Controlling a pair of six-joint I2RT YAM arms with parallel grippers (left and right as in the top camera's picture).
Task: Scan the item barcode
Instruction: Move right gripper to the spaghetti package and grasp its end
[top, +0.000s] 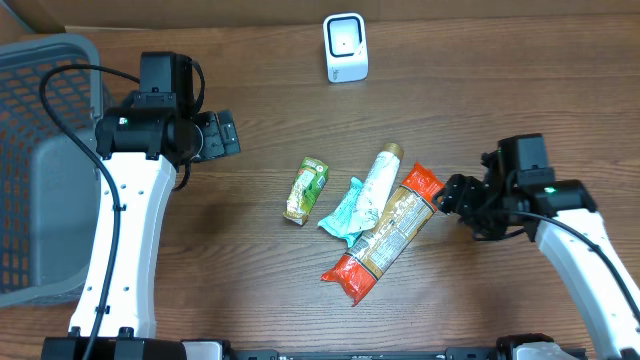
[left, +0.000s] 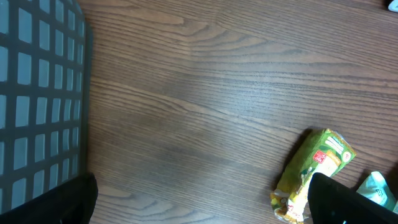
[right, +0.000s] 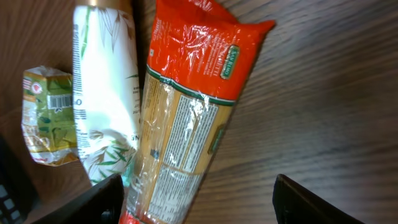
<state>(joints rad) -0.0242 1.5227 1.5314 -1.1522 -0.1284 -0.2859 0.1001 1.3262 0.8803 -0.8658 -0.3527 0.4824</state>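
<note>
An orange-red pasta packet (top: 385, 235) lies slanted on the table, its printed back facing up in the right wrist view (right: 186, 112). My right gripper (top: 450, 200) hovers at its upper right end. It is open (right: 199, 205), with the packet's lower part close to the left finger and bare wood by the other. A white tube (top: 375, 180) (right: 106, 81), a teal packet (top: 345, 212) and a small green packet (top: 306, 188) (right: 50, 115) lie to its left. My left gripper (top: 225, 135) is open (left: 199, 205) over bare wood, the green packet (left: 314, 168) by its right finger.
A white barcode scanner (top: 345, 47) stands at the back centre. A grey mesh basket (top: 40, 150) fills the left side and shows at the left edge of the left wrist view (left: 37, 93).
</note>
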